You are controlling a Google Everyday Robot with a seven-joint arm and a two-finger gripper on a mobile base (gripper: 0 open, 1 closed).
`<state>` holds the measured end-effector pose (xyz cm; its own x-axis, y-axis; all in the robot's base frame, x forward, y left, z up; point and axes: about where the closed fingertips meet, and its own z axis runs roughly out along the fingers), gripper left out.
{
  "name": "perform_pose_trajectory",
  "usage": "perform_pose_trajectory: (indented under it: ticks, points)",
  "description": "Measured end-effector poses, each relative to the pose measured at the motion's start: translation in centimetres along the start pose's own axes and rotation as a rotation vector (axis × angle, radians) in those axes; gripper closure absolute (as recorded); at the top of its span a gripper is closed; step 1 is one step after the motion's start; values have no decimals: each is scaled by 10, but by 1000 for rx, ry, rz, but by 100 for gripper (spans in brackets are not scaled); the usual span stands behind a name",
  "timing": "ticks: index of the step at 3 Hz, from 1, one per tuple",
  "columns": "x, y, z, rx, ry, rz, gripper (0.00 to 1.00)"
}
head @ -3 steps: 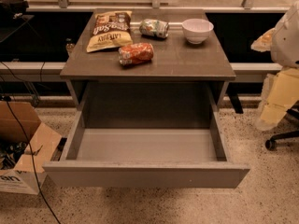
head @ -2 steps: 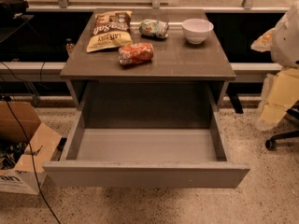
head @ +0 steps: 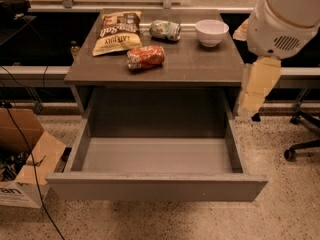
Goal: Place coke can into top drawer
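Currently the gripper (head: 254,99), a pale cream piece hanging below the robot's white arm housing, sits off the right edge of the tabletop (head: 205,66) in the camera view, just beside the cabinet's front right corner and over the speckled floor. It holds nothing. It is spread wide open.

Well to the left of the gripper and a little farther back, the coke can (head: 145,57) lies on its side on the tabletop, red with white markings, with one silver end turned towards the left. Its lettering is too small to read.

Behind the coke can, farther from the gripper, a green-and-silver can (head: 165,30) also lies on its side. Left of that can is a yellow and brown chip bag (head: 116,32), lying flat. Its upper script seems to begin "Sea Sa", and the dark capitals below look like "LATE JULY". A white bowl (head: 211,32) stands upright near the back right of the tabletop and is the item nearest the gripper.

Below and to the left of the gripper, the top drawer (head: 155,185) is pulled far out, its plain front panel towards the camera and its grey floor showing. At the far left a cardboard box (head: 25,156) sits on the floor with the printed letters "an" on its side, and black cables run past it. To the gripper's right, part of a wheeled office chair base (head: 300,146) is in view.
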<state>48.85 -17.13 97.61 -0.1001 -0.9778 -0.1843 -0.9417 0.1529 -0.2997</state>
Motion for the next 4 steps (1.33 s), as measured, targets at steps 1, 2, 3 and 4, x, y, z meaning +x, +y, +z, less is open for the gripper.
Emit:
perform_pose_trajectory:
  ticks: [1,2,3,4]
  points:
    - [-40,-25,27,-15,-24,-79,0]
    - [-80,-49,51,-26,-67,-133,0]
    - [-120,-71,69,-27,-101,-171,0]
    - [-152,-89,86,-33,-122,-198,0]
